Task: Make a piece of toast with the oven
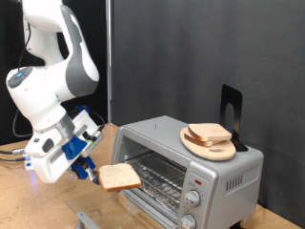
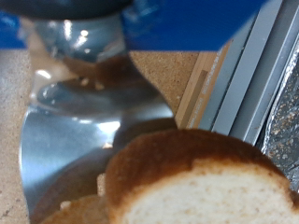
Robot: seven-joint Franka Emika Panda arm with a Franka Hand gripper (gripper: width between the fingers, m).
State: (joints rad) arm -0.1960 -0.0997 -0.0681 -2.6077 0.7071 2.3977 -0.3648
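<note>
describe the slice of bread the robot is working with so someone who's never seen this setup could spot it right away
Find the silver toaster oven on the wooden table; its front is open. Just to the exterior view's left of that opening, the gripper holds one piece of toast, pale tan with a brown crust. Unlike the stacked bread slices on the plate on top of the oven, it is single and held in the air.

Piece of toast [image 1: 120,176] in the gripper [image 1: 92,172] before the open oven [image 1: 181,167].

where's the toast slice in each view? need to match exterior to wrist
Exterior view: piece of toast at lower centre, held out by the gripper before the oven opening.
Wrist view: piece of toast fills the lower right, close up.
Shared landmark: the tan wooden tabletop.
</note>
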